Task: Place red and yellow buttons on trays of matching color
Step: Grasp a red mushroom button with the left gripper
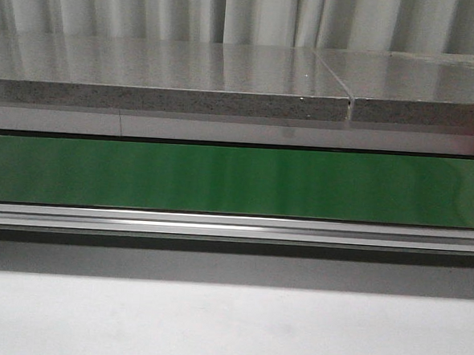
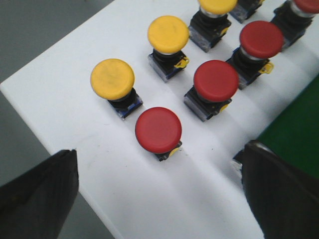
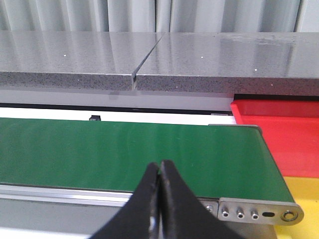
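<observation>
Left wrist view, red button (image 2: 158, 129) between spread fingers (image 2: 37, 194), seemingly untouched

Round mushroom-cap push buttons, some red (image 2: 158, 129) and some yellow (image 2: 112, 78), stand on a white board (image 2: 65, 107). The flat conveyor belt (image 3: 124, 154) is green; beside its end lie a red plastic tray (image 3: 284, 129) and a yellow plastic tray (image 3: 304, 191). The stone ledge (image 1: 170, 81) is speckled grey.

A green belt (image 1: 237, 180) ran straight across the front view from 9 to 3 o'clock, with a metal rail (image 1: 234, 226) along its near edge. At 12 o'clock lay a speckled grey stone ledge (image 1: 171, 77), split by a seam, before pale pleated curtains (image 1: 231, 12). A plain white surface (image 1: 228, 330) filled 6 o'clock.
</observation>
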Controlling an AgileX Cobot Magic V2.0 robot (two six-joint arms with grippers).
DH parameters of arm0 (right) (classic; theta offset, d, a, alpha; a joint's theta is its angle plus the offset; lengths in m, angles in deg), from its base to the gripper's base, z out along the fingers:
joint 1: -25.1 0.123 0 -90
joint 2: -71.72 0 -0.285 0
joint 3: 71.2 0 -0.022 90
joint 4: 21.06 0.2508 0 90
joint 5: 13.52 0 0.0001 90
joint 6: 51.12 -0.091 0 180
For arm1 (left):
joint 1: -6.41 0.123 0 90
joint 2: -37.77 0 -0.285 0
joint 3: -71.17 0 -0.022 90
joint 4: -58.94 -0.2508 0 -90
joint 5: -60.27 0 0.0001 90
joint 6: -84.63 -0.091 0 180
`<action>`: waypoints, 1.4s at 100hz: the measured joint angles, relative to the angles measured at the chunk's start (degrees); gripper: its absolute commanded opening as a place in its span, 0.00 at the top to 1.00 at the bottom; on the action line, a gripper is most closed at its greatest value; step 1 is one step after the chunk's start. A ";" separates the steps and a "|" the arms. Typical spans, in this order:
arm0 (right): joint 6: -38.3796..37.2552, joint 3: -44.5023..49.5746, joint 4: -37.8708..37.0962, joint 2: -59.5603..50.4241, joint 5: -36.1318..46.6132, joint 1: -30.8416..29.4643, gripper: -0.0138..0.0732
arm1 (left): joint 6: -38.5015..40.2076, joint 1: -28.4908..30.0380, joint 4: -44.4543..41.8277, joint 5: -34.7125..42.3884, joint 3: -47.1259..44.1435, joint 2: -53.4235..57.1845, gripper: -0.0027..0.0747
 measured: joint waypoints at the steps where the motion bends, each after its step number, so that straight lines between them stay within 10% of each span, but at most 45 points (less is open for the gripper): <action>1: 0.00 0.00 0.00 0.00 0.00 0.00 0.92 | 0.00 0.13 0.00 0.12 0.00 -0.44 0.15; 98: 0.00 0.00 0.00 0.00 0.00 0.00 0.92 | -1.39 8.28 -0.69 13.36 0.21 -22.27 0.17; 140: 0.00 0.00 0.00 0.00 0.00 0.00 0.92 | -1.48 8.32 -2.04 14.24 0.33 -22.27 0.74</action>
